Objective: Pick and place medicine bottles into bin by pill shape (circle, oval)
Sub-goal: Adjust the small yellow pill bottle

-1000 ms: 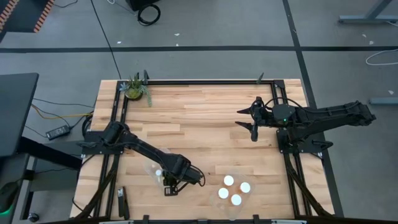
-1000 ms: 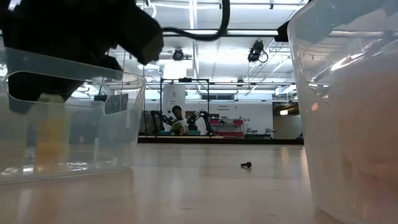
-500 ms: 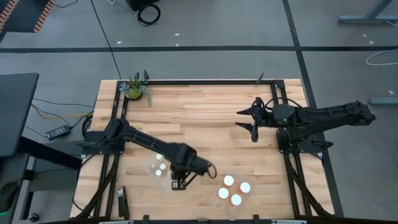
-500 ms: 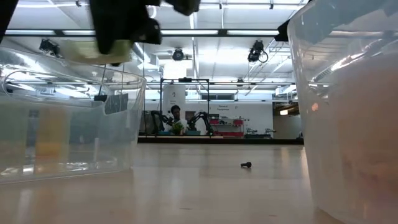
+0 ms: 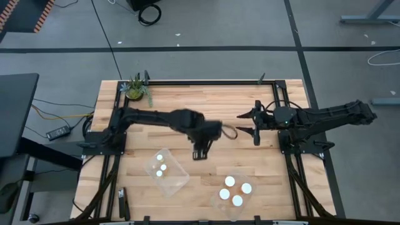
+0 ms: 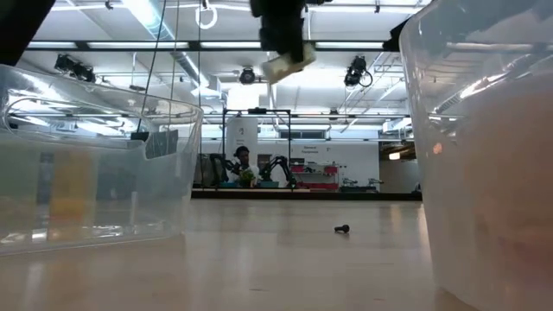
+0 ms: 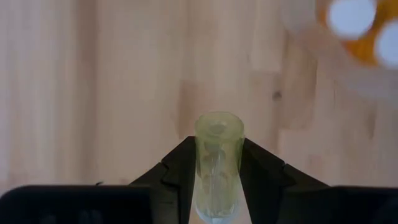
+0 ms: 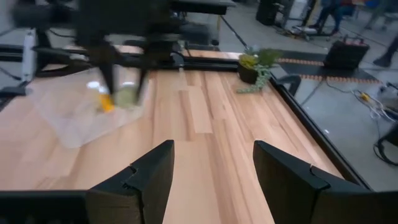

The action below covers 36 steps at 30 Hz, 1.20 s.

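The left gripper (image 5: 200, 152) is gripping a pale yellowish, translucent small bottle (image 7: 217, 163) between its two dark fingers, hanging above the wooden table's (image 5: 206, 106) centre. At seven o'clock from it, a clear plastic tub (image 5: 166, 172) is holding white-capped amber bottles (image 5: 162, 167). The right gripper (image 5: 252, 124) is waiting at three o'clock, fingers apart and holding nothing.

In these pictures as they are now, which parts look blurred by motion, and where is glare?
High view: the left arm is smeared, while the right arm is sharp. Right wrist view: the left arm and the bottle it carries are streaked. Left wrist view: the bottle between the fingers is clear, the tub beyond is soft. Low view: ceiling lamps glare through the clear tubs.
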Available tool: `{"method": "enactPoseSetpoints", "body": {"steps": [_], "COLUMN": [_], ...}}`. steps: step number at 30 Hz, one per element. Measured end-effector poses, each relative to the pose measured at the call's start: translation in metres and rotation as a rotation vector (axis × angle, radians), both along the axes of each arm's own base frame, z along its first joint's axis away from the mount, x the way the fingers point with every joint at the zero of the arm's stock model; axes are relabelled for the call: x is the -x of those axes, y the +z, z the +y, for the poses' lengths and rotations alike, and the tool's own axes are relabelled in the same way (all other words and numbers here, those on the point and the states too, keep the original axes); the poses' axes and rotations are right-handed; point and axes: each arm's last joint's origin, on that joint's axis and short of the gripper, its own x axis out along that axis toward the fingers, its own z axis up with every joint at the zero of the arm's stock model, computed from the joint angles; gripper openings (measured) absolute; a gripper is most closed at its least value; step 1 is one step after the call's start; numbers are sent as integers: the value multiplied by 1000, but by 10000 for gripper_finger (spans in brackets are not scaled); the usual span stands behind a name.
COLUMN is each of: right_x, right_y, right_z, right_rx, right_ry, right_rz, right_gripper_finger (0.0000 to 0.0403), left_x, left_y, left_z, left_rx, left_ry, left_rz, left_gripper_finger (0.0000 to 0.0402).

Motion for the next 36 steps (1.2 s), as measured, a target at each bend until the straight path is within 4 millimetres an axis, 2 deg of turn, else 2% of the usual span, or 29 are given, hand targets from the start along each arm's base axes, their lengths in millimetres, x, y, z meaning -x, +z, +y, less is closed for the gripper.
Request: {"method": "enactPoseSetpoints", "body": {"steps": [9, 14, 18, 23, 32, 36], "right_x": [4, 0, -1, -5, -32, -44], "right_y": [3, -3, -16, -21, -37, -29], "right_z": [5, 7, 2, -3, -1, -1], "right_rx": [27, 55, 91, 44, 44, 5], "right_ry": [26, 64, 44, 19, 36, 20], "right_rz": [-15, -157, -216, -200, -165, -191], "right_gripper_finger": [227, 227, 227, 227, 227, 227], "left_x": [-16, -18, -20, -20, -21, -23], "left_y": [33, 37, 38, 38, 36, 34], "left_z": [45, 59, 62, 64, 62, 59], "left_rx": [-68, -105, -118, -107, -112, -160], "left_ry": [-10, -45, -55, -28, -35, -39], "left_rz": [-241, -277, -301, -296, -293, -287], "left_gripper_finger": [112, 113, 117, 113, 117, 114]}}
